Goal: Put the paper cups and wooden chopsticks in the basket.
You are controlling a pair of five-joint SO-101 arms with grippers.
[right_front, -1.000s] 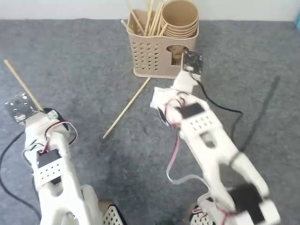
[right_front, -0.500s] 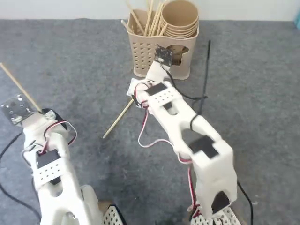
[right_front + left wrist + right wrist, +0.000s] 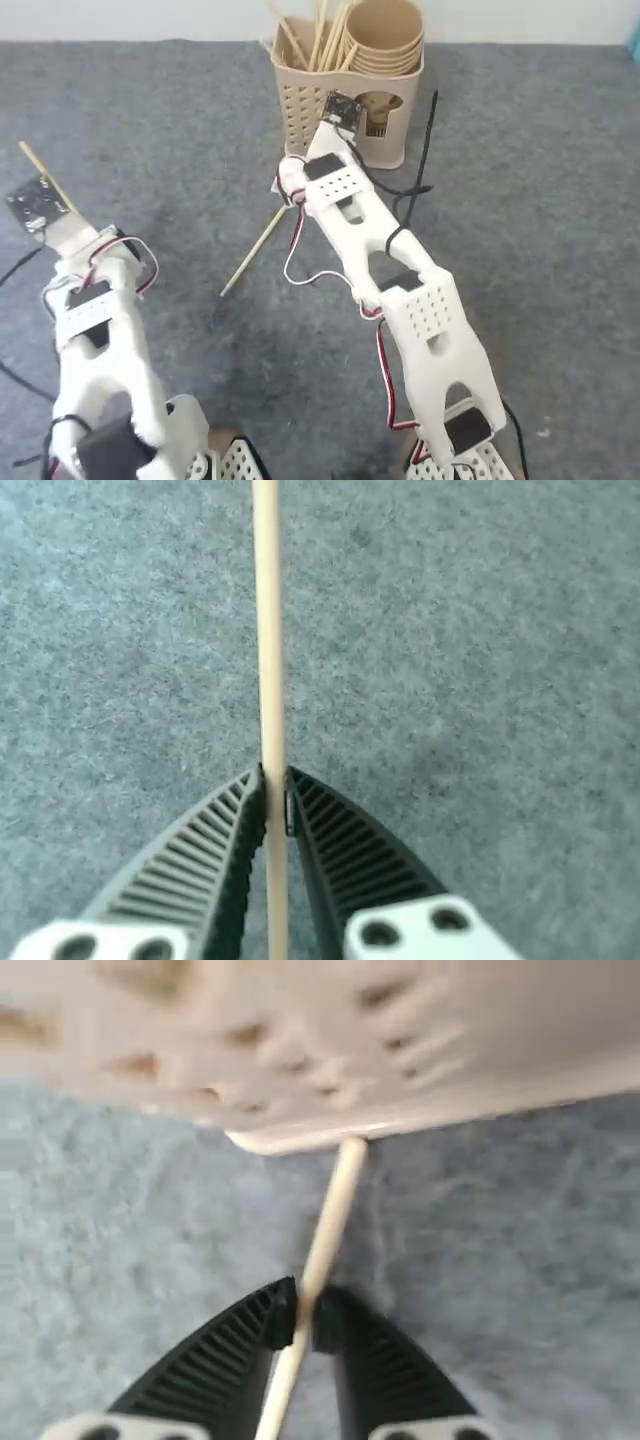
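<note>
a: where's the loose chopstick [image 3: 262, 240]?
b: on the grey mat [image 3: 150, 100], one end at the foot of the basket [image 3: 310, 115]. my right claw [image 3: 303, 1322] is pinching it just beside the basket.
a: and your left claw [image 3: 275, 785]?
b: clamped on the other chopstick [image 3: 267, 630], well off to the side. the paper cups [image 3: 385, 40] sit stacked in the basket, next to more sticks [image 3: 320, 30].

chopstick [image 3: 268, 630]: smooth wood | basket [image 3: 310, 110]: matt plastic | mat [image 3: 560, 200]: rough cloth
</note>
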